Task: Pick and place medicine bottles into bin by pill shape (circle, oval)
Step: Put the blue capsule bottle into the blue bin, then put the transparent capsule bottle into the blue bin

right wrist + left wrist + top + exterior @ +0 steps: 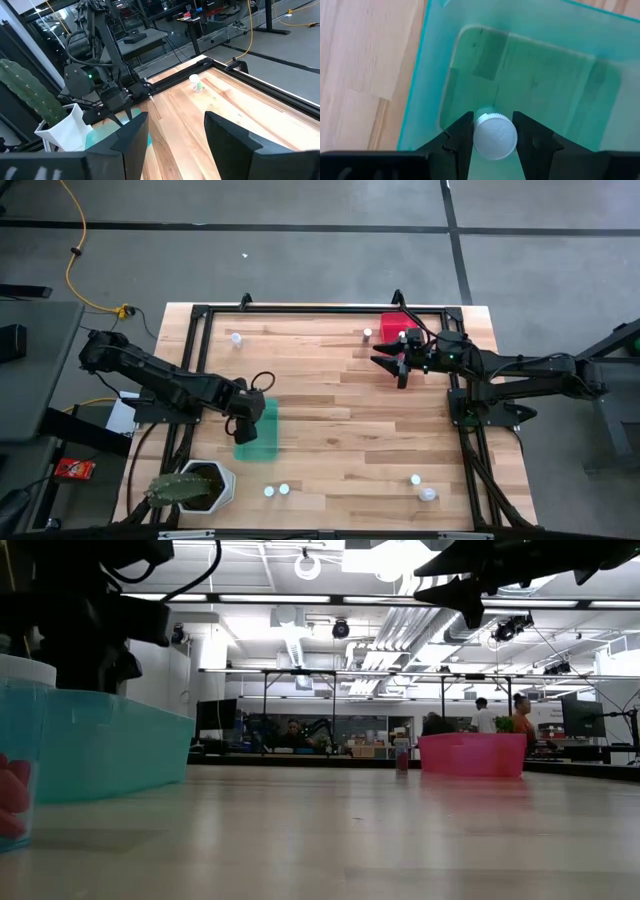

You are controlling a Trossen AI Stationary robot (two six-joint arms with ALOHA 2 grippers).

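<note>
Above the teal bin, the left end effector pinches a medicine bottle by its white cap, between both fingers. To do the release well, I think it should stay centred over the bin floor and spread only there. The right end effector waits spread beside the red bin.

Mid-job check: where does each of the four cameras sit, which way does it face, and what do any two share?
High: overhead, straight down; both arms, left gripper over the teal bin, right gripper by the red bin.
Low: table height, facing the room; arms enter from above.
Left wrist: looks down into the teal bin; gripper shut on a bottle.
Right wrist: faces across the table toward the left arm; open gripper at bottom.
Shared: high and low both show both bins.
</note>
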